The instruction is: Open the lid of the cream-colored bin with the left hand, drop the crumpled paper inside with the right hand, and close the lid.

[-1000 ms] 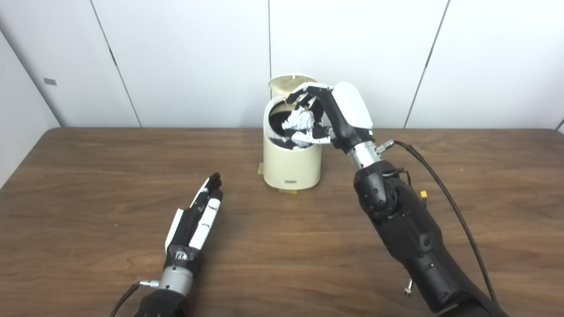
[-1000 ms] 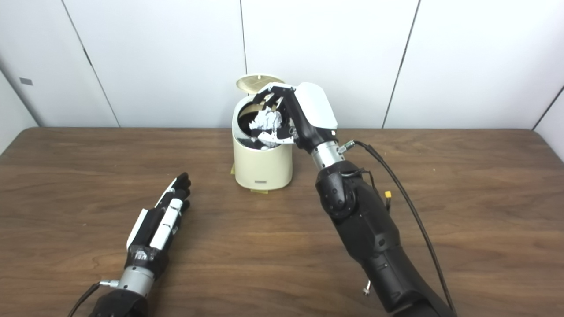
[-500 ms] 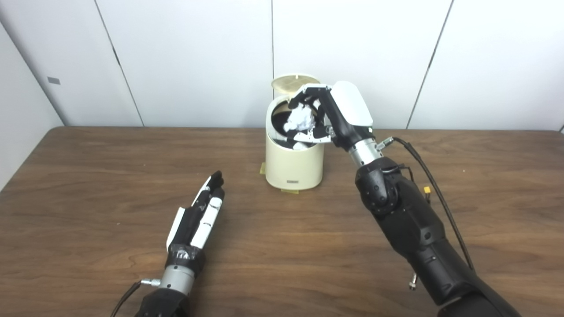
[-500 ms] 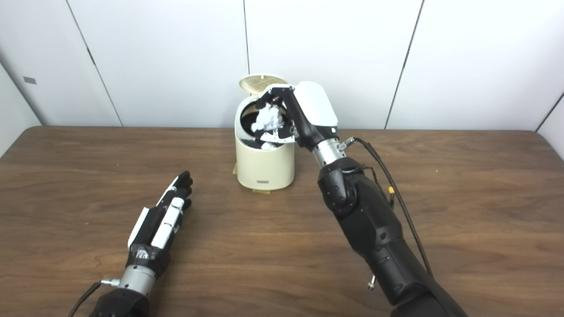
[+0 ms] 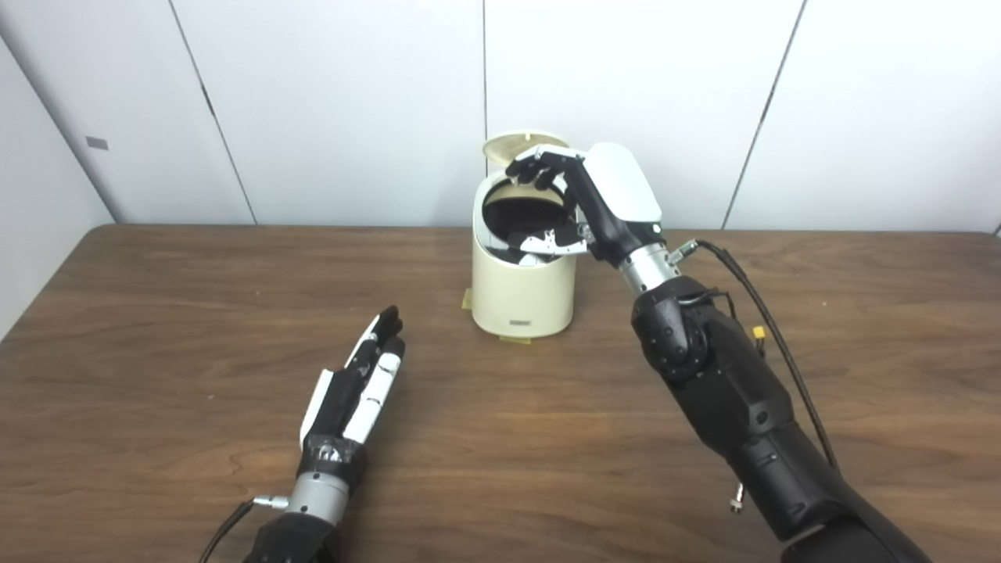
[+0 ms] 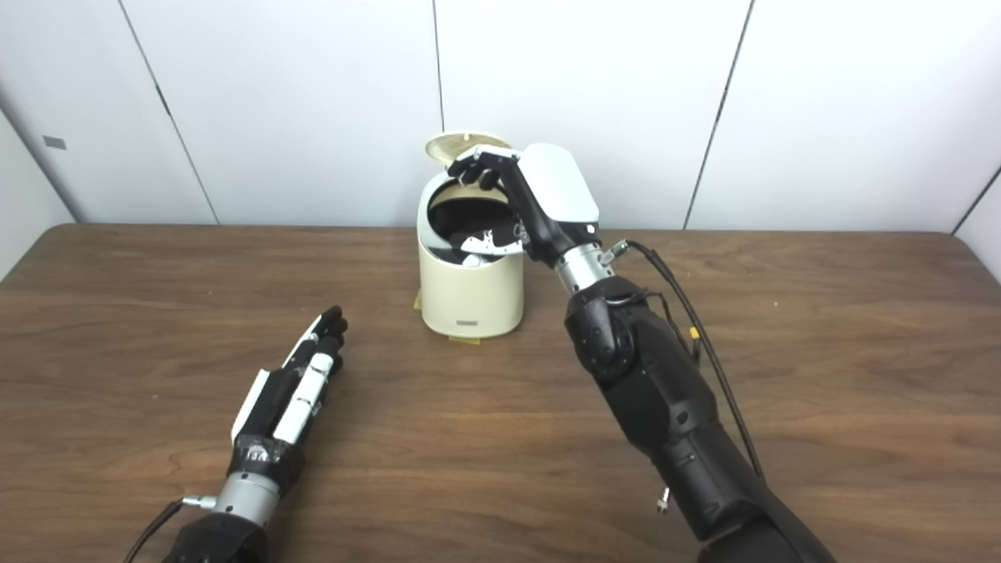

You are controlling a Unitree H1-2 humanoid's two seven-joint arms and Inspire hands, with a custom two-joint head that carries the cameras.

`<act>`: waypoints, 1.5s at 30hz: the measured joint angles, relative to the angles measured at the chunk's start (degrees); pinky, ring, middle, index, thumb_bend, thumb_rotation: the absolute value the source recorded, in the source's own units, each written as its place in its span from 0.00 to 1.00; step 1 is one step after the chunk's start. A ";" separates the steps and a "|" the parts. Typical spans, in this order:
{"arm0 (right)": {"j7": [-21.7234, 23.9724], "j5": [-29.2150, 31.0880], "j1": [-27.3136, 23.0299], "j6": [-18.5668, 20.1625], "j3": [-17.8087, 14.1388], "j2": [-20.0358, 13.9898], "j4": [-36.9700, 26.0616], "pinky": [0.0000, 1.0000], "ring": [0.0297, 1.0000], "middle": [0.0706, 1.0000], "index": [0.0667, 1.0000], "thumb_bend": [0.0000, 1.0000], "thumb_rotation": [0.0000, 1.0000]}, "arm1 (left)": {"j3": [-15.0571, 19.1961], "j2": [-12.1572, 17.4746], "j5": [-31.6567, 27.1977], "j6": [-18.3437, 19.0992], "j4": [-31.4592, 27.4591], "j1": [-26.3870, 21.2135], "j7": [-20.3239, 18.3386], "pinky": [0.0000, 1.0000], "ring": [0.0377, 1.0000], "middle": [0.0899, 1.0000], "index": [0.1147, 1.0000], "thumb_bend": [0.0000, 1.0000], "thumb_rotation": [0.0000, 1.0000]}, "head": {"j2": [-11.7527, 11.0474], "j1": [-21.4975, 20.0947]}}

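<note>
The cream-colored bin [image 5: 520, 293] stands at the back middle of the table with its round lid [image 5: 508, 147] tipped up behind the opening. My right hand [image 5: 583, 199] hangs over the dark mouth of the bin, fingers curled and slightly open and holding nothing. No crumpled paper shows in the hand or on the table; the bin's inside is dark and I cannot make the paper out there. My left hand [image 5: 361, 383] is held above the table in front and to the left of the bin, fingers straight and together, holding nothing.
The brown wooden table [image 5: 156, 313] runs to a white panelled wall close behind the bin. A black cable [image 5: 770, 328] loops from my right wrist along the forearm. Small yellow tape tabs [image 5: 514, 338] mark the bin's base.
My right hand opened over the bin and the crumpled paper it held has dropped out of sight. The left hand stayed put. The view shifted slightly.
</note>
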 measured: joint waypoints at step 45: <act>14.36 33.17 31.51 22.28 -21.83 0.72 -29.11 0.68 0.78 0.81 0.83 0.56 0.54 | 5.25 -0.96 -5.22 5.39 8.62 -17.83 1.68 0.99 1.00 1.00 1.00 0.51 0.76 | -1.14 -1.41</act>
